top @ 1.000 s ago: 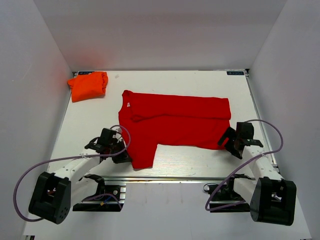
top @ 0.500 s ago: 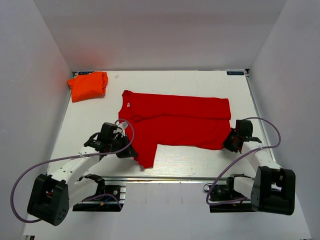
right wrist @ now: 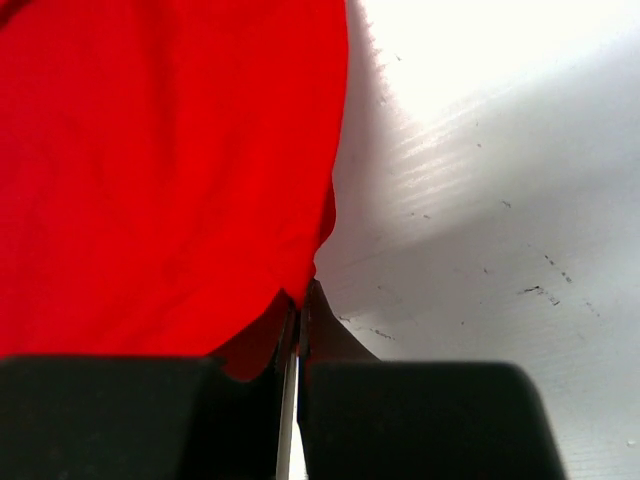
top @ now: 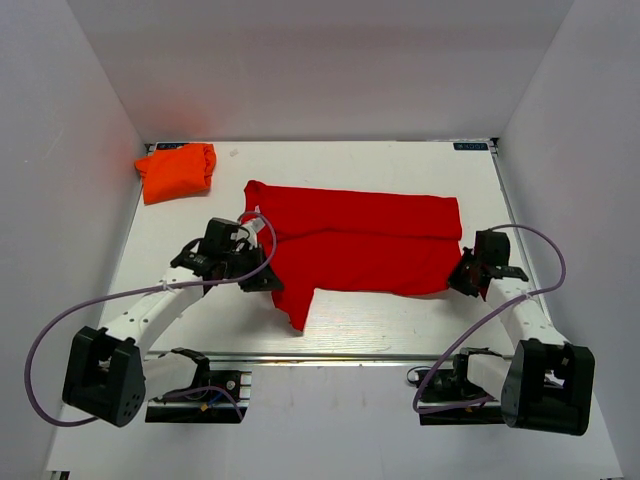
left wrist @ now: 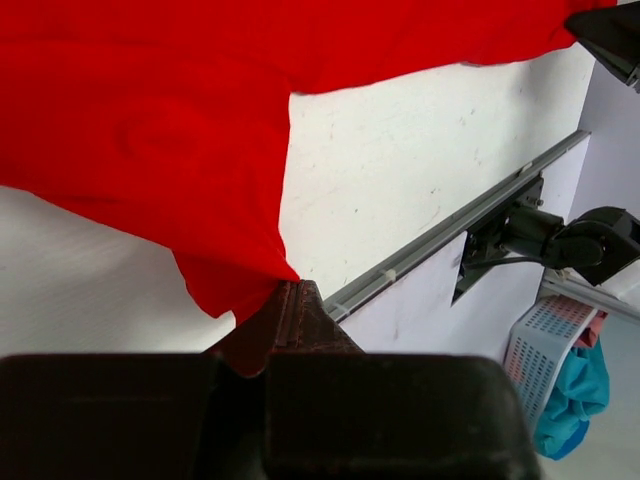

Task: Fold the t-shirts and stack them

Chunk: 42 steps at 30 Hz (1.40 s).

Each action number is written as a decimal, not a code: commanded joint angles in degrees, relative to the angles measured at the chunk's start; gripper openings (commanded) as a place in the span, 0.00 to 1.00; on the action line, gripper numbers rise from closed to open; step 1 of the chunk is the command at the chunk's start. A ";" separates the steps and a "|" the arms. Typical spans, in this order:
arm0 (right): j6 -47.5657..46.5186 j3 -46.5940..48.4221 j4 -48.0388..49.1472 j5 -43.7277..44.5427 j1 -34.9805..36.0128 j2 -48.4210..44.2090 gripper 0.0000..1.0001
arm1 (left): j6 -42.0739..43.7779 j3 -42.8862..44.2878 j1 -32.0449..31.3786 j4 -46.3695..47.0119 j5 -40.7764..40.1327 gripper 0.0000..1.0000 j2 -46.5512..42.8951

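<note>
The red t-shirt [top: 355,240] lies spread across the middle of the table, folded lengthwise, its neck at the left. My left gripper [top: 262,278] is shut on its near-left sleeve, which hangs lifted off the table [left wrist: 225,280]. At the shirt's near-right corner my right gripper [top: 462,281] is shut on the hem [right wrist: 300,285]. The orange t-shirt [top: 177,170] sits folded in the far-left corner, away from both grippers.
The table's near metal rail [top: 350,355] runs just in front of the shirt. White walls close in the left, right and back. A basket with blue cloth [left wrist: 560,365] shows off the table in the left wrist view.
My right gripper moved in to the shirt's near-right corner and shut on it. My left gripper carried the sleeve up and away from the near edge, pulling the sleeve inward.
</note>
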 commanded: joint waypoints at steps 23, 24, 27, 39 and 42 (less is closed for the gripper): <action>-1.56 19.40 -0.83 -0.22 -0.16 15.46 0.00 | 1.61 33.89 3.83 -5.69 -15.40 0.00 26.34; -2.00 19.77 -0.92 -0.40 -0.16 15.98 0.00 | 1.61 36.25 4.53 -6.22 -15.40 0.00 28.70; -2.26 21.79 -0.83 0.21 -0.16 18.35 0.00 | 2.21 40.21 6.11 -6.84 -16.80 0.00 31.97; -5.43 28.91 -0.30 4.52 -0.25 26.00 0.00 | 2.74 44.72 12.62 -6.31 -15.93 0.00 38.31; -5.87 30.41 -0.91 4.61 -0.25 27.49 0.00 | 2.75 44.72 14.02 -5.79 -15.31 0.00 38.31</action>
